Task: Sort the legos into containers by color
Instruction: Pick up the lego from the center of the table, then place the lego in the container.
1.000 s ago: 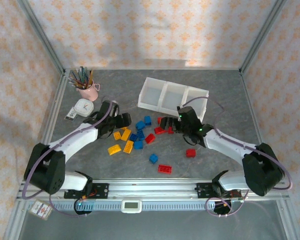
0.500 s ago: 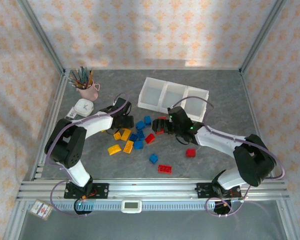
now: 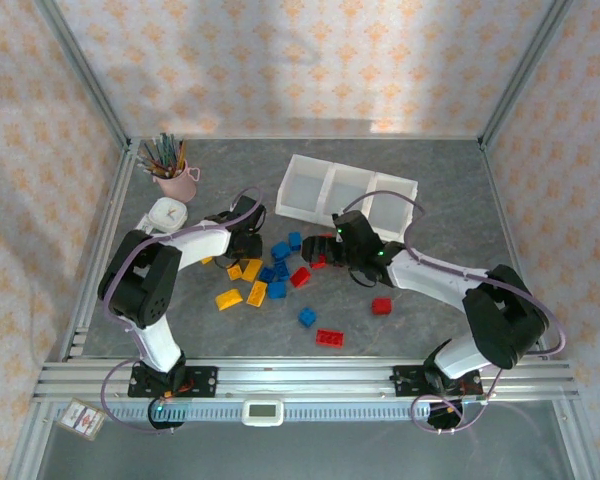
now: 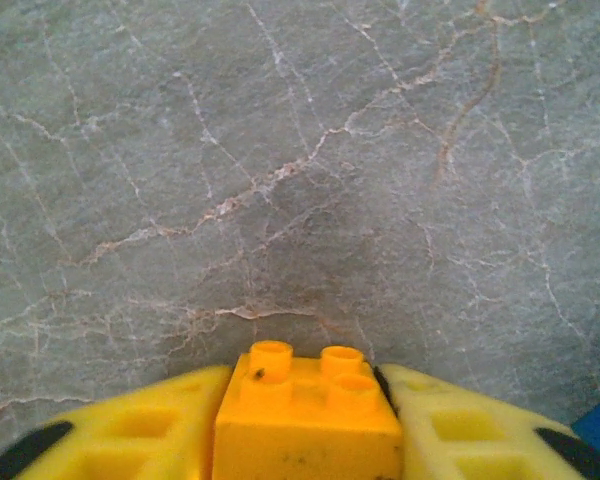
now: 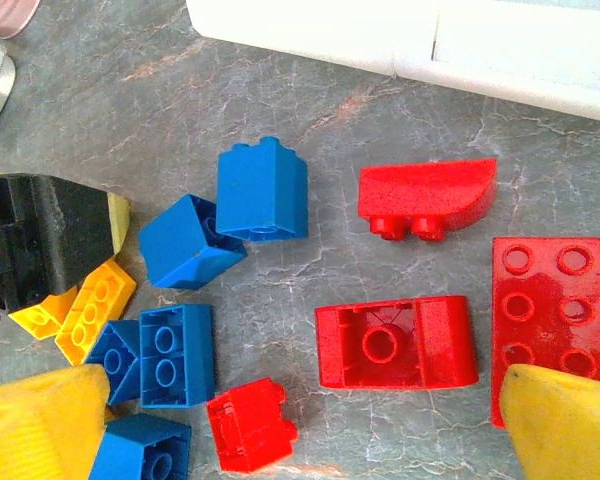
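Yellow, blue and red legos (image 3: 280, 272) lie scattered mid-table in front of the white three-compartment containers (image 3: 345, 190). My left gripper (image 3: 242, 243) is at the pile's left edge, shut on a yellow-orange lego (image 4: 305, 420) that sits studs-up between its yellow fingers (image 4: 130, 435) just above the table. My right gripper (image 5: 302, 375) hangs open over the red legos: an upside-down red one (image 5: 395, 345), a small red one (image 5: 250, 425), a flat red plate (image 5: 548, 300) and a curved red one (image 5: 430, 195). Blue legos (image 5: 263, 190) lie to their left.
A pink pencil cup (image 3: 175, 180) and a small white device (image 3: 166, 214) stand at the back left. Stray legos lie nearer the front: a red one (image 3: 381, 305), another red (image 3: 329, 337) and a blue one (image 3: 307, 317). Metal frame rails (image 3: 280, 375) bound the table.
My left gripper has closed onto the yellow-orange lego. My right gripper has drifted a little left over the red legos and stayed open.
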Tool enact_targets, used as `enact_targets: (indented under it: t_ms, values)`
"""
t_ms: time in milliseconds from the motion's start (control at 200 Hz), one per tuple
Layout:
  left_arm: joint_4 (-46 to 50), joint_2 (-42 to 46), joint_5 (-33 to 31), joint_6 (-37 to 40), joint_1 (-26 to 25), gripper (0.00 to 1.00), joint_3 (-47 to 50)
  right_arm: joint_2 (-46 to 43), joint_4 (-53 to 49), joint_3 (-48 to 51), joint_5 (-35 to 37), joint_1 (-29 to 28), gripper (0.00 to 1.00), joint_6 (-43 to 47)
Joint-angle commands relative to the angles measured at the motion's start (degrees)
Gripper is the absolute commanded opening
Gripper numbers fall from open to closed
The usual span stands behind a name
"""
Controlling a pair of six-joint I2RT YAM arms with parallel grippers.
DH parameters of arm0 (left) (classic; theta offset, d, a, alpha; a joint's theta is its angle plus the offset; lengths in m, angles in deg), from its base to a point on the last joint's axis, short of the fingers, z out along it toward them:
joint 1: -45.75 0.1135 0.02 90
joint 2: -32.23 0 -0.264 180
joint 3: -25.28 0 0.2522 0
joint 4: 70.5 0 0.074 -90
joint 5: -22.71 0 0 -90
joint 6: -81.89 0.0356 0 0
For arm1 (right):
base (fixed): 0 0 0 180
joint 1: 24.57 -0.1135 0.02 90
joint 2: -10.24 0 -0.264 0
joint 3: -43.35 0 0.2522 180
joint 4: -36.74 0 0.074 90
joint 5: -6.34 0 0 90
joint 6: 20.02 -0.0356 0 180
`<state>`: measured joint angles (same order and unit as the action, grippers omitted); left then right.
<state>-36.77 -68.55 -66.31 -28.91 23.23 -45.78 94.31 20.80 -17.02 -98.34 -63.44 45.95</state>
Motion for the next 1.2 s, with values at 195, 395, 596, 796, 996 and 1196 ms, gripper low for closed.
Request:
enact_targets:
  t_ms: [195, 395, 596, 796, 996, 1196]
  values:
    - [3.01, 3.10, 0.35, 0.19, -0.33, 0.27, -1.79, 0.06, -2.04, -3.99, 1.59, -0.39, 1.00, 0.74]
    - [5.78, 6.44, -1.07, -2.00, -1.35, 0.26, -5.87, -1.05, -4.22, -5.77, 4.49, 0.18, 1.00, 1.61]
    - [1.68, 7.08, 0.06, -6.16, -3.04, 0.24, -10.56, -2.01, -5.36, -6.72, 6.82, 3.01, 1.00, 1.43]
    - [-2.04, 0.84, 1.55, -8.38, -4.17, 0.23, -19.59, -3.54, -5.50, -6.96, 9.45, 6.51, 1.00, 2.94]
    - [-2.43, -9.03, 1.14, -8.17, -4.91, 0.22, -31.55, -4.58, -3.25, -6.98, 9.50, 9.18, 1.00, 4.48]
    - [-0.81, -20.36, -0.43, -6.18, -5.74, 0.22, -44.20, -4.22, -1.40, -8.12, 8.51, 10.31, 1.00, 5.42]
